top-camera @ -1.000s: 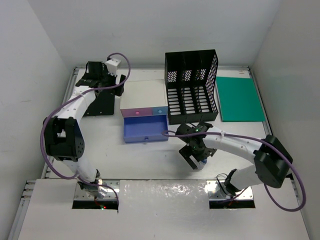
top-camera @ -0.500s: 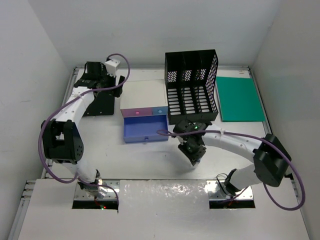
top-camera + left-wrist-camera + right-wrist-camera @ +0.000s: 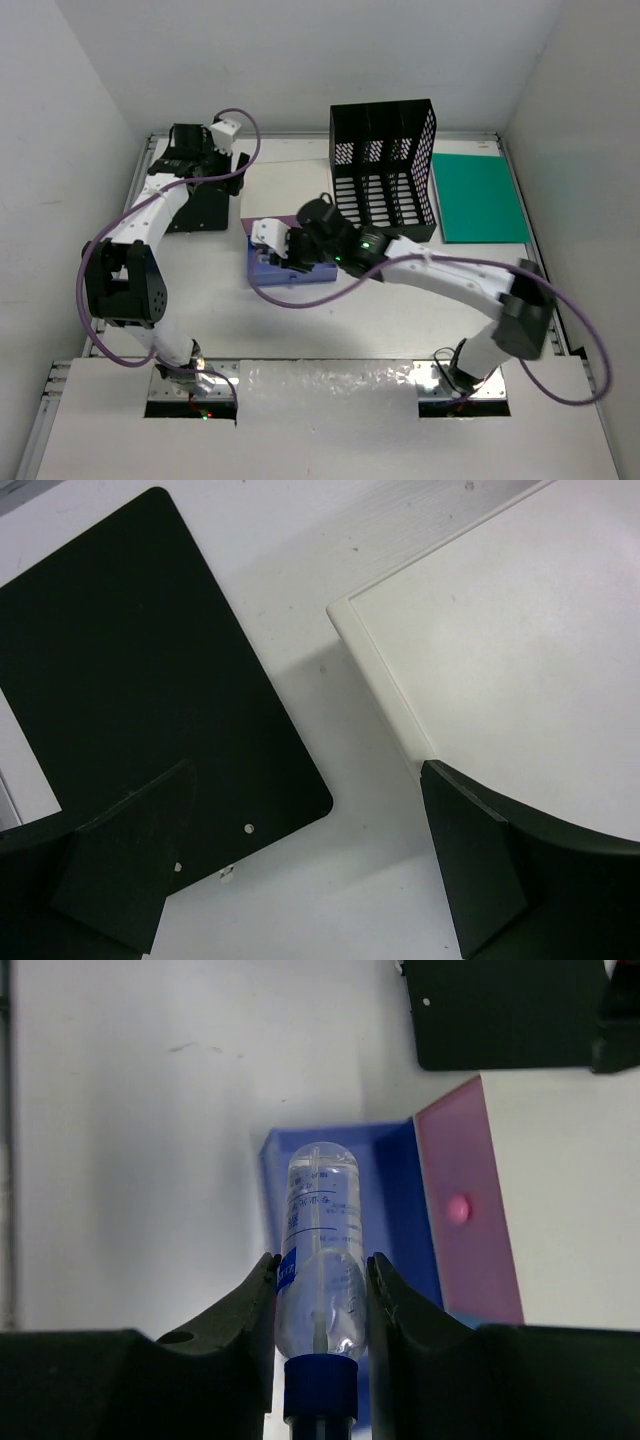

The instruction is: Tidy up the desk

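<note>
The desk (image 3: 220,310) is a white tabletop with a thin grey rim. My right gripper (image 3: 320,1270) is shut on a clear bottle (image 3: 322,1220) with a blue cap, gripping it near the cap. The bottle (image 3: 267,232) hangs over the open blue drawer (image 3: 395,1185) of a small drawer box, beside its pink drawer front (image 3: 470,1210). The same blue drawer (image 3: 290,275) lies left of centre in the top view, with the right gripper (image 3: 288,245) above it. My left gripper (image 3: 300,870) stands open at the back left, nothing between its fingers (image 3: 130,860).
A black slab (image 3: 120,670) and the drawer box's white top (image 3: 500,660) lie under the left gripper (image 3: 205,160). A black file organizer (image 3: 385,175) stands at the back centre, with a green mat (image 3: 480,195) to its right. White walls close in three sides.
My right gripper shut on the bottle right of centre, lifted it, and swung left to above the open blue drawer. The left arm has stayed put.
</note>
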Motion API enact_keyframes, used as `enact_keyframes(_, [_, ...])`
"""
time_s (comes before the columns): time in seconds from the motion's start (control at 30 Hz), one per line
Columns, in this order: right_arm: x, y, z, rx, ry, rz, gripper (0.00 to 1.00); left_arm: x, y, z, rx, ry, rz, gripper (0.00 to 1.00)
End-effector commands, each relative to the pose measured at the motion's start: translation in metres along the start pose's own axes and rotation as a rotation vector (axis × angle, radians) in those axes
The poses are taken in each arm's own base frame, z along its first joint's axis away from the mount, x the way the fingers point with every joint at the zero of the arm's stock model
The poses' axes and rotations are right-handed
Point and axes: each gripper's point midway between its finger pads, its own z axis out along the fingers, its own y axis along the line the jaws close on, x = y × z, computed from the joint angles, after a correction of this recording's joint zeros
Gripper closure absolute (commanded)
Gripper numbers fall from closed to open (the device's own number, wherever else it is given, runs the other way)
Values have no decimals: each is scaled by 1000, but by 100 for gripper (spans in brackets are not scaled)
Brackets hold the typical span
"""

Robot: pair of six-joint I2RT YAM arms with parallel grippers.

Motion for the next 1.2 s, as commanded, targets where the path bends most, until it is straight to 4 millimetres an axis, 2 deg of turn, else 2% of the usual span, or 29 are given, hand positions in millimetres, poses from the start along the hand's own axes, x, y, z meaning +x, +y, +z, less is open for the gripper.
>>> enact_keyframes(0.0, [-7, -17, 52, -54, -67, -154, 100, -13, 3, -13, -27, -43, 30, 6])
enact_keyframes(0.03, [-8, -22, 61, -47, -69, -176, 100, -12, 3, -12, -29, -39, 31, 6])
enact_keyframes(0.07, [-1, -24, 69, -40, -53, -182, 100, -12, 4, -12, -32, -38, 30, 6])
enact_keyframes(0.1, [14, -26, 83, -33, -9, -191, 100, -11, 6, -12, -44, -34, 29, 6])
enact_keyframes(0.13, [14, -31, 89, -17, -14, -197, 100, -10, 7, -11, -49, -29, 30, 6])
enact_keyframes(0.2, [25, -36, 103, 10, -14, -202, 100, -10, 9, -10, -61, -25, 33, 6])
enact_keyframes(0.33, [44, -44, 114, 57, 4, -201, 100, -9, 11, -10, -67, -20, 35, 6])
enact_keyframes(0.37, [53, -42, 116, 47, 28, -186, 95, -9, 10, -10, -67, -20, 37, 6])
enact_keyframes(0.4, [57, -41, 116, 42, 37, -178, 88, -8, 10, -10, -66, -18, 37, 6])
enact_keyframes(0.43, [60, -41, 116, 39, 47, -171, 74, -8, 10, -10, -67, -20, 37, 6])
enact_keyframes(0.47, [63, -41, 114, 42, 61, -149, 48, -8, 10, -9, -65, -19, 37, 6])
enact_keyframes(0.5, [68, -47, 109, 81, 96, -136, 29, -8, 10, -8, -63, -18, 37, 6])
enact_keyframes(0.7, [77, -61, 84, 194, 137, -107, 25, -6, 9, -3, -51, -12, 32, 6])
enact_keyframes(0.8, [61, -68, 69, 235, 107, -84, 25, -6, 9, -2, -49, -12, 28, 6])
enact_keyframes(0.83, [49, -73, 60, 258, 79, -67, 25, -6, 8, -1, -46, -11, 26, 6])
enact_keyframes(0.93, [23, -82, 46, 341, 35, 83, 27, -8, 8, 0, -42, -14, 17, 6])
enact_keyframes(1.0, [17, -88, 31, 482, 16, 278, 36, -8, 7, 1, -42, -16, 9, 6])
enact_keyframes(1.03, [16, -77, 29, 532, 8, 335, 40, -9, 7, 1, -41, -21, 9, 6])
enact_keyframes(1.07, [38, -76, 18, 694, 16, 517, 42, -9, 7, 1, -38, -22, 4, 6])
enact_keyframes(1.1, [48, -68, 17, 741, 20, 591, 44, -10, 6, 2, -35, -23, 3, 6])
enact_keyframes(1.13, [54, -51, 19, 754, 20, 641, 47, -10, 5, 2, -27, -24, 1, 6])
enact_keyframes(1.17, [71, -33, 23, 765, 6, 742, 51, -9, 4, 3, -25, -23, -1, 6])
